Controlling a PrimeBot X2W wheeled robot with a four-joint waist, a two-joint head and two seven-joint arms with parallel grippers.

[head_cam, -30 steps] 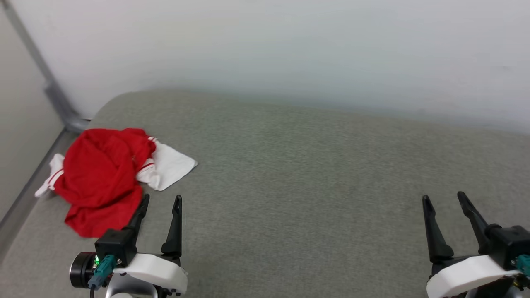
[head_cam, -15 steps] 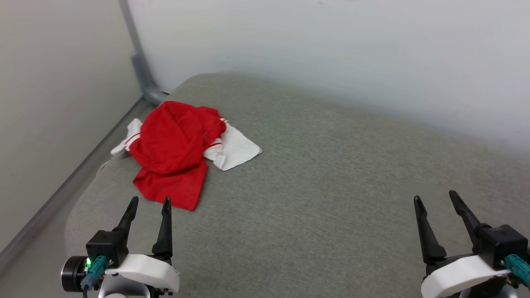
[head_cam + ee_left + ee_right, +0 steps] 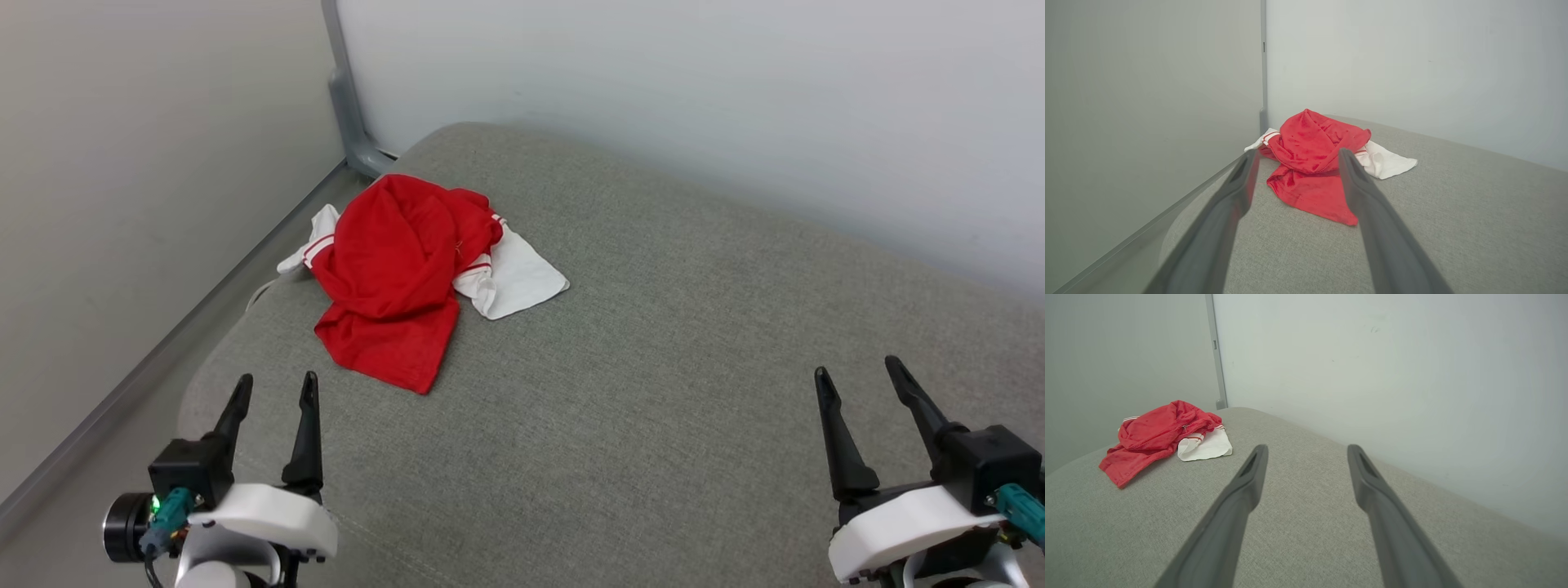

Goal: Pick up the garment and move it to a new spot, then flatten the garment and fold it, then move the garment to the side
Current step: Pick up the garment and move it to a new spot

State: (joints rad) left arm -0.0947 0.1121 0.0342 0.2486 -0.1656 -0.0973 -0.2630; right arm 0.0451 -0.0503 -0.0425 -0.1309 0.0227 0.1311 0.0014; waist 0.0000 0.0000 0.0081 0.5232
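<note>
Toward the far-left corner of the pad (image 3: 653, 384), the garment (image 3: 392, 269) lies in a crumpled heap. Its red body is bunched over itself, w/ one white sleeve (image 3: 522, 282) spread flat to its right, striped trim showing. The other sleeve (image 3: 309, 247) pokes out at the pad's left edge. No lettering or nos. visible; can't tell if the printed side is down or tucked in. A red flap (image 3: 392, 359) points toward the robot.

Left gripper (image 3: 277, 377) hovers over the pad's near-left edge, just short of that flap and not touching cloth, spread wide w/ nothing btw the fingers (image 3: 1239, 188). The left wrist view frames the heap btw those two fingers, i.e. lined up on it. Right gripper (image 3: 855, 366) is well apart from the garment, over bare pad on the right, also spread wide & empty.

Progress, as I read it: basically nil. Garment not picked up, moved, flattened or folded. All steps left: grab, carry to a new spot (bare pad centre/right looks usable), spread flat, fold, shift aside. Current step looks like the approach for the 1st pick, prob. by the left arm since it's nearest. Wall (image 3: 694, 98) runs behind the pad; grey post (image 3: 347, 106) stands in the corner just beyond the heap.
</note>
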